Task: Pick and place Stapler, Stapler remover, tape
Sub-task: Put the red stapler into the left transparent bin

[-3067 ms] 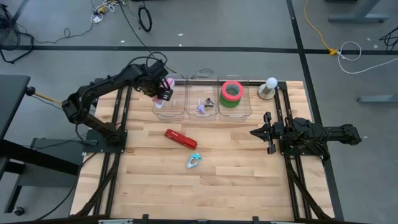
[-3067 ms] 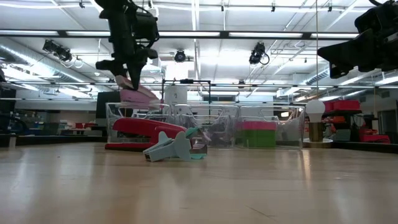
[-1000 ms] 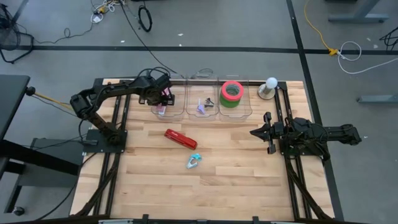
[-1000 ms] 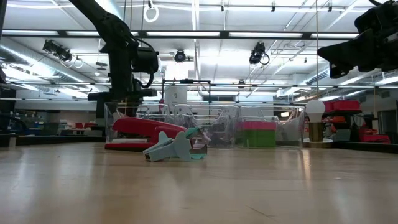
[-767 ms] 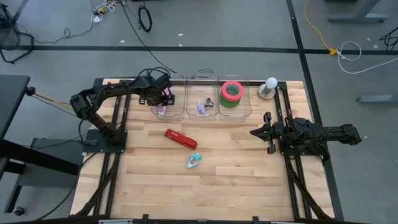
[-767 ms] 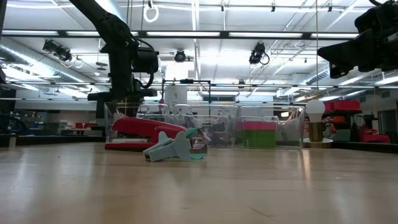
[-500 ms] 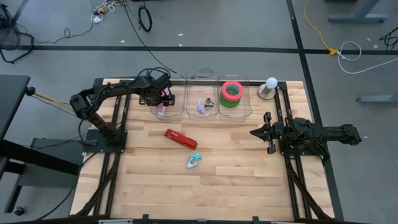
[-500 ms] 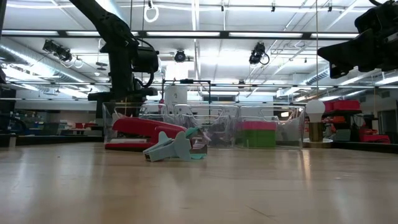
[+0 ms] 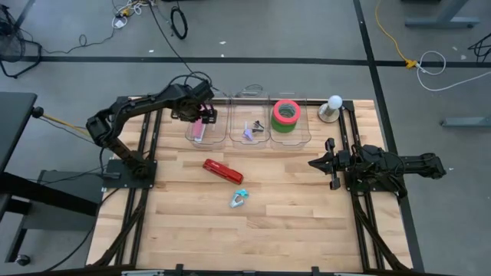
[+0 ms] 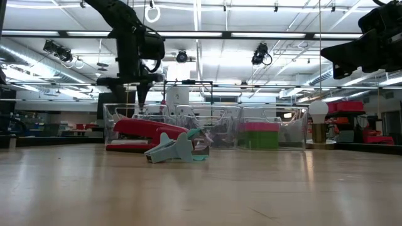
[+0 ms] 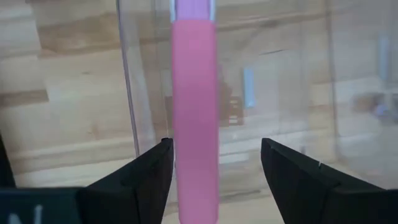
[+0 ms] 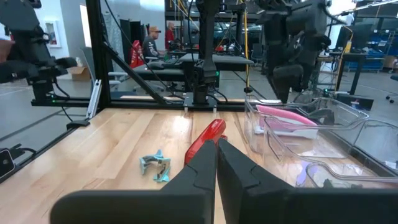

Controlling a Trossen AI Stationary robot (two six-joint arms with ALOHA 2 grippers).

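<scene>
So you're roughly halfway, going by how things lie. Three clear bins sit along the far edge of the bench [image 9: 307, 230]. The left bin [image 9: 201, 139] has a pink stapler [image 9: 198, 130] lying in it, the middle bin [image 9: 250, 139] holds a purplish staple remover [image 9: 250, 131], and the right bin [image 9: 291, 138] has the tape [image 9: 285, 115], red roll stacked on green. So tape looks done, and one stapler plus one remover are in.

What's left, I'd say: the red stapler [image 9: 222, 171] lying out on the open bench in front of the bins, and the teal staple remover [image 9: 239, 199] just a bit nearer to you from it. They're near each other but not touching from above.

Your left gripper [image 9: 201, 111] hangs above the far end of the left bin, fingers spread wide and pinching nothing. The wrist view looks down between both dark fingers [image 11: 134, 186] with the pink stapler [image 11: 194, 118] lying loose in the gap, so that drop reads as finished to me.

Your right gripper [image 9: 321, 162] is parked over the right side of the bench, well apart from everything, fingers pressed together and empty.

My guess is the red stapler is the natural next pick for the left arm, then the teal remover
</scene>
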